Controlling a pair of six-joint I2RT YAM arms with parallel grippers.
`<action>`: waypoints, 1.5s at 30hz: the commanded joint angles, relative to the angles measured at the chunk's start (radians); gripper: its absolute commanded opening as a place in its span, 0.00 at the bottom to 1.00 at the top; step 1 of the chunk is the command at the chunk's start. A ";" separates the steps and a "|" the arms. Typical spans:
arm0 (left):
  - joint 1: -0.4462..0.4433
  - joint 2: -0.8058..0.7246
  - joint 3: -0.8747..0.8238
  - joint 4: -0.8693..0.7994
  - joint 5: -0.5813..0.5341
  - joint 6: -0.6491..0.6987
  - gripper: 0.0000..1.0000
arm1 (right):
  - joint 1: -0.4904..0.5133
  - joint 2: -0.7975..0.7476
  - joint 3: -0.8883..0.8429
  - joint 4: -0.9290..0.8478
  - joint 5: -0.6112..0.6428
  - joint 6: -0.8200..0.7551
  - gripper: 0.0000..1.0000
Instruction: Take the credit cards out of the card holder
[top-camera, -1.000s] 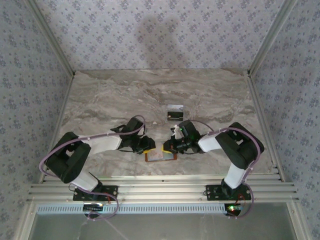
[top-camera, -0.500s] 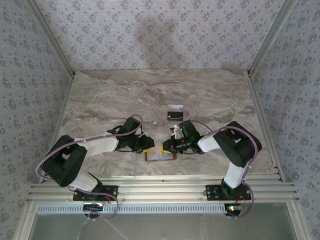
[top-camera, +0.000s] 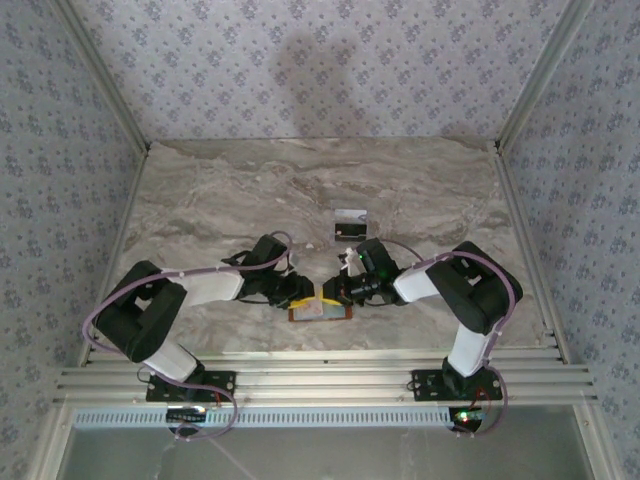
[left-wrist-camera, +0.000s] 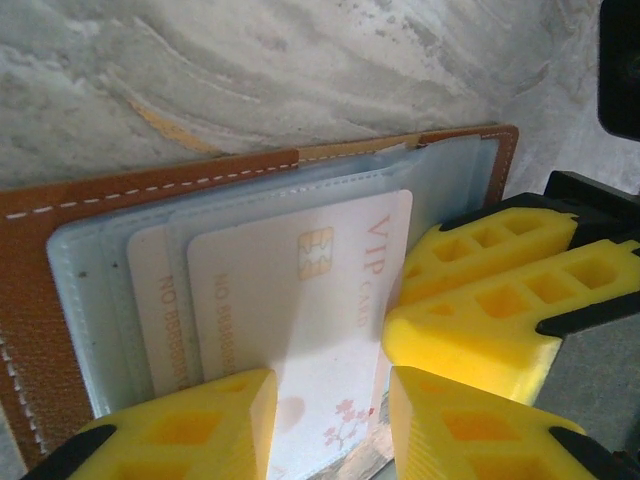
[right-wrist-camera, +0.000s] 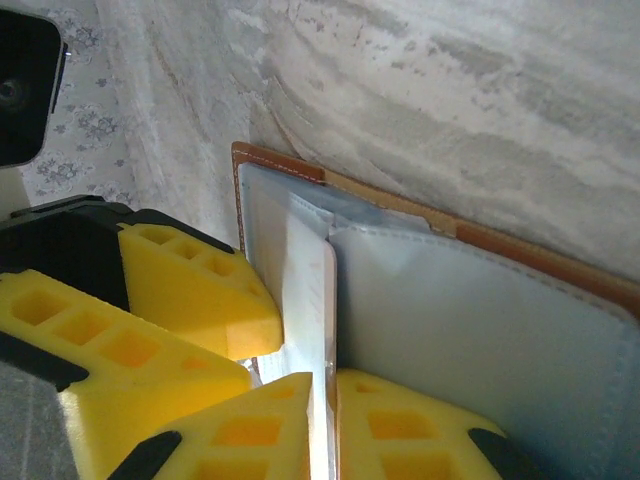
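The brown card holder (top-camera: 322, 312) lies open near the table's front edge, its grey-blue pockets (left-wrist-camera: 90, 300) facing up. A pale credit card (left-wrist-camera: 300, 300) marked VIP sticks out of a pocket, with a second card (left-wrist-camera: 150, 300) tucked behind it. My left gripper (left-wrist-camera: 330, 385) is open and pointing down. Its fingers rest on the holder (left-wrist-camera: 150, 190) at either side of the card's end. My right gripper (right-wrist-camera: 330, 385) is shut on that card's edge (right-wrist-camera: 328, 300). In the overhead view both grippers, left (top-camera: 300, 292) and right (top-camera: 335, 291), meet over the holder.
Two loose cards, one pale (top-camera: 350, 215) and one dark (top-camera: 348, 232), lie on the marble table (top-camera: 220, 190) behind the holder. The right gripper's fingers (left-wrist-camera: 480, 300) crowd close to my left fingers (right-wrist-camera: 190, 290). Patterned walls enclose the table on three sides.
The left gripper has moved a little right, closer onto the holder, after its arm shifted. The right gripper has stayed at the holder's top edge.
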 joint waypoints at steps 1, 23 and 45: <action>-0.005 0.019 0.024 -0.073 -0.036 0.035 0.36 | 0.008 0.014 -0.002 -0.085 0.043 0.000 0.13; -0.009 0.042 0.044 -0.125 -0.063 0.037 0.36 | 0.029 0.001 0.023 -0.095 0.043 0.010 0.14; -0.013 0.041 0.033 -0.079 -0.044 0.006 0.37 | 0.053 -0.084 0.108 -0.470 0.205 -0.119 0.19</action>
